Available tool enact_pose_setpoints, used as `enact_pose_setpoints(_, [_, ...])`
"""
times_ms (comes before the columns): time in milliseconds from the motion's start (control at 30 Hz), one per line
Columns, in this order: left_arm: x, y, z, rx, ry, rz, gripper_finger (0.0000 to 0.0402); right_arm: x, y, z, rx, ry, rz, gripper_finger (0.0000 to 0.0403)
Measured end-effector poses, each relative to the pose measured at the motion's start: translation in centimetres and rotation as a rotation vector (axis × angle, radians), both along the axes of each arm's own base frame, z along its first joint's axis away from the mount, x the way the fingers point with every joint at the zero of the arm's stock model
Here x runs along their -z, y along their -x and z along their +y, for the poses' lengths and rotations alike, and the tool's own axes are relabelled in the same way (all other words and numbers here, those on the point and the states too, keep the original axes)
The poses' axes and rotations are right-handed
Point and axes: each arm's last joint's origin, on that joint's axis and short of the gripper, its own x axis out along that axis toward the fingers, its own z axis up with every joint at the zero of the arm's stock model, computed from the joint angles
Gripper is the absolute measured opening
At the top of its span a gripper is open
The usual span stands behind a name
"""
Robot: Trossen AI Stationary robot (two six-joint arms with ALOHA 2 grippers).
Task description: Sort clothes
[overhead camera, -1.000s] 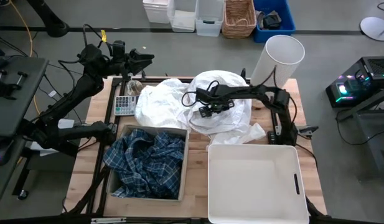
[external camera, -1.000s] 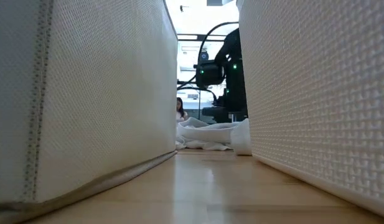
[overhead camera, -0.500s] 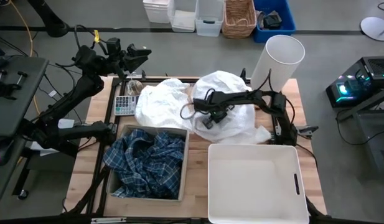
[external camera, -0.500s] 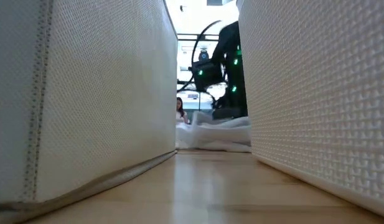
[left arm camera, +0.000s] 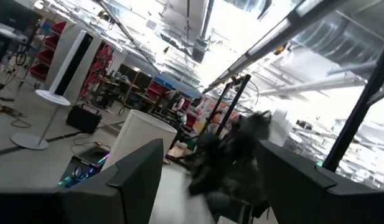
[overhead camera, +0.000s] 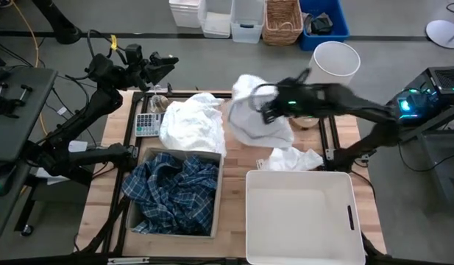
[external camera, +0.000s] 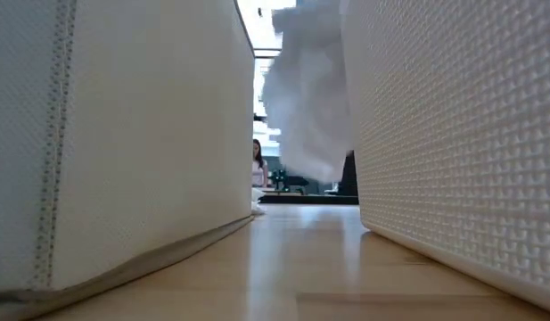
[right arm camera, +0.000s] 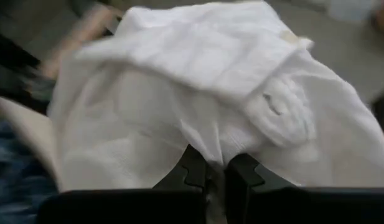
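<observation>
My right gripper (overhead camera: 271,110) is raised over the table's far middle, shut on a white garment (overhead camera: 250,112). That garment also shows in the low view (external camera: 310,89) and fills the right wrist view (right arm camera: 198,99). A second white garment (overhead camera: 191,121) lies heaped on the table at the far left. A small white piece (overhead camera: 291,157) lies by the bin's far edge. The blue-and-white plaid shirt (overhead camera: 174,193) lies in the left box. My left gripper (overhead camera: 165,66) is held up beyond the far left corner, open and with nothing in it (left arm camera: 210,186). My right gripper pinches a bunched fold of the white garment (right arm camera: 211,148) between its two fingers (right arm camera: 193,167); several layers seem gathered there. The garment hangs below the fingers in loose folds, and its lower end (external camera: 315,169) is clear of the table.
The white plastic bin (overhead camera: 300,244) stands at the near right, next to the box (overhead camera: 215,193) with the plaid shirt. A white cylindrical lampshade (overhead camera: 334,60) stands at the far right corner. A calculator (overhead camera: 146,124) lies at the far left. Storage boxes and a basket (overhead camera: 282,20) stand beyond the table.
My right gripper has shut on the white garment lying at the table's far middle and gone up with it. The garment, spread on the table before, now hangs lifted clear. A small white piece stays on the table by the bin.
</observation>
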Motion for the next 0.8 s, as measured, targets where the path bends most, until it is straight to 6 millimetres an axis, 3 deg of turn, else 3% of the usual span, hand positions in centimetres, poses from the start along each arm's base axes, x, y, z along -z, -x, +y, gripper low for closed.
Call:
enact_pose_setpoints(200, [0.0, 0.0, 0.2, -0.039, 0.060, -0.027, 0.0245, -7.0, 6.8, 6.1, -0.229, 0.071, -0.317, 0.0012])
enact_pose_setpoints(367, [-0.1, 0.0, 0.2, -0.110, 0.083, -0.058, 0.0245, -8.2, 10.1, 11.6, -0.484, -0.027, -0.433, 0.0012])
enact_pose_setpoints(567, [-0.2, -0.2, 0.1, -0.120, 0.097, -0.080, 0.0245, -5.6, 11.1, 19.0, -0.635, -0.155, -0.400, 0.0012])
enact_pose_setpoints(667, [-0.6, -0.3, -0.3, -0.091, 0.099, -0.113, 0.0245, -3.0, 11.4, 22.0, -0.624, -0.227, -0.314, 0.0012])
enact_pose_setpoints(800, [-1.0, -0.4, -0.7, -0.070, 0.069, -0.148, 0.0245, 1.6, 11.0, 23.8, -0.536, -0.254, -0.112, 0.0012])
